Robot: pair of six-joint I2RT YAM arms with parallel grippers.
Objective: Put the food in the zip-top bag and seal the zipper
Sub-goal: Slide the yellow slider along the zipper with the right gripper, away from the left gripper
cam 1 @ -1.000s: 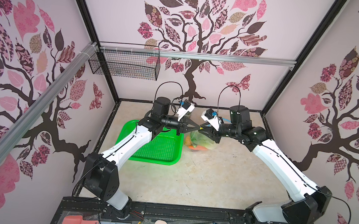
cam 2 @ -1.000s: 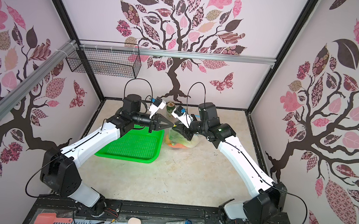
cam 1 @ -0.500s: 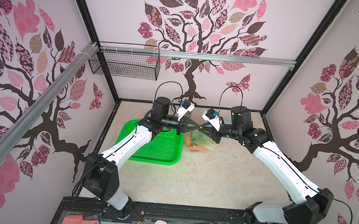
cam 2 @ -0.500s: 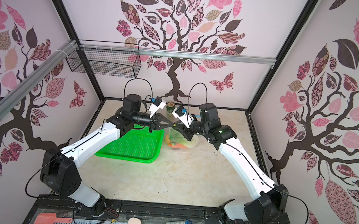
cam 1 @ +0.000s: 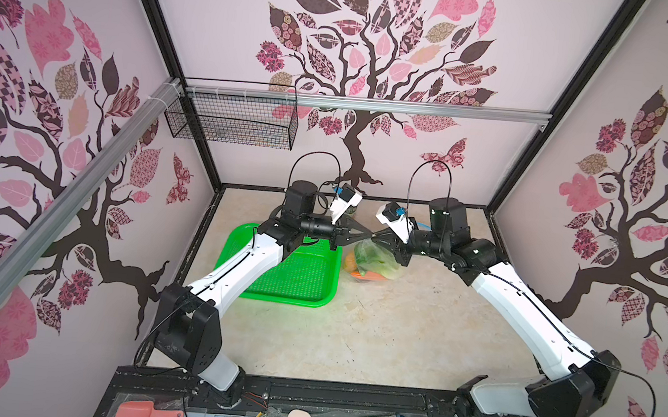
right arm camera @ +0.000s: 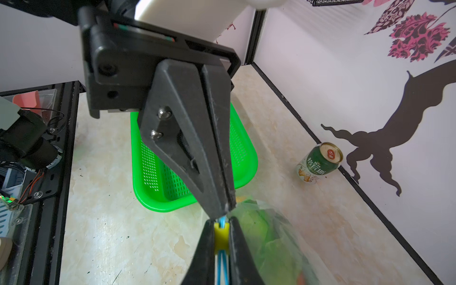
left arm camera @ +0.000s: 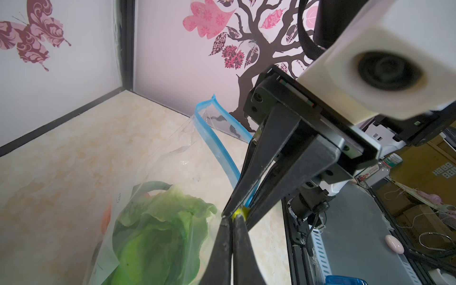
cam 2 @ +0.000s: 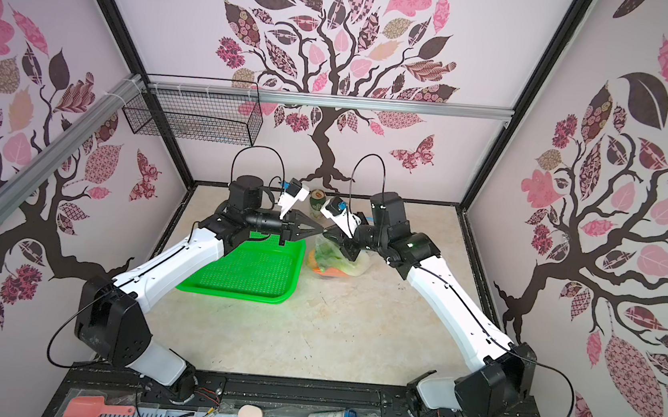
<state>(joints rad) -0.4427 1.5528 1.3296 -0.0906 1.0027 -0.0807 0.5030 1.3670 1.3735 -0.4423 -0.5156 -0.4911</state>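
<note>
The left tool (right arm camera: pixel 228 208) was pinched tight on the zipper (left arm camera: pixel 217 150); tip to tip with it, the right tool (right arm camera: pixel 221 223) clamped the yellow slider (right arm camera: pixel 221 237). Beneath the 2 tools sagged the zip-top bag (cam 1: pixel 377 259), napa cabbage (left arm camera: pixel 158 234) inside.

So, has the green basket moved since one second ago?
No. In a top view the green basket keeps the same place, its left edge beside the black frame strip along the left wall.
</note>
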